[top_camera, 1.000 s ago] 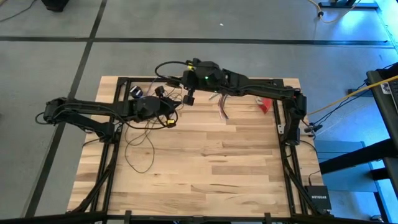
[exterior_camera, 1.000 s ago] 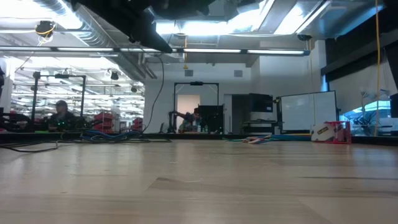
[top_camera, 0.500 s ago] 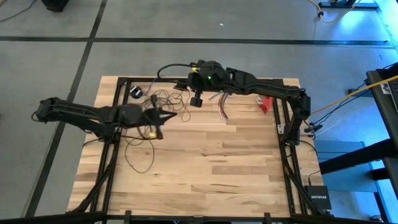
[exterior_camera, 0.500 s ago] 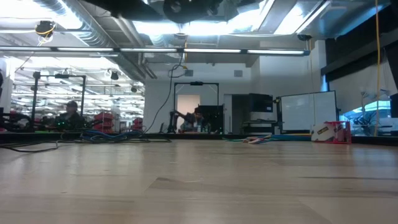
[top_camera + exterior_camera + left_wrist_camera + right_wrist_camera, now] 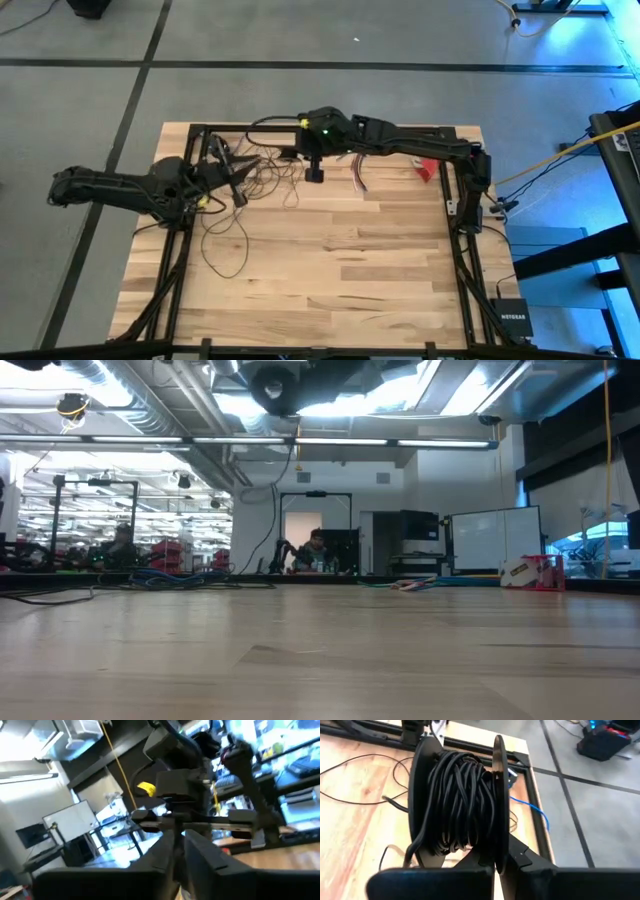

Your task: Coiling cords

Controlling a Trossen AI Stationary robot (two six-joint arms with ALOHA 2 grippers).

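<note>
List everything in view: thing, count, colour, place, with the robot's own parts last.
cord: one, thin, dark, loose loops on the table's left half, running up toward the grippers.
spool: one, black, wound with black cord, held at the right gripper.
multicoloured wires: one short bundle, table's far side.
red object: one, far right of the table.
table: one, light wood.
yellow cable: one, hanging from above to the right.
person: one, in the room behind.
left gripper: dark, far left of the table, among the loops.
right gripper: dark, shut on the spool, table's far middle.
</note>
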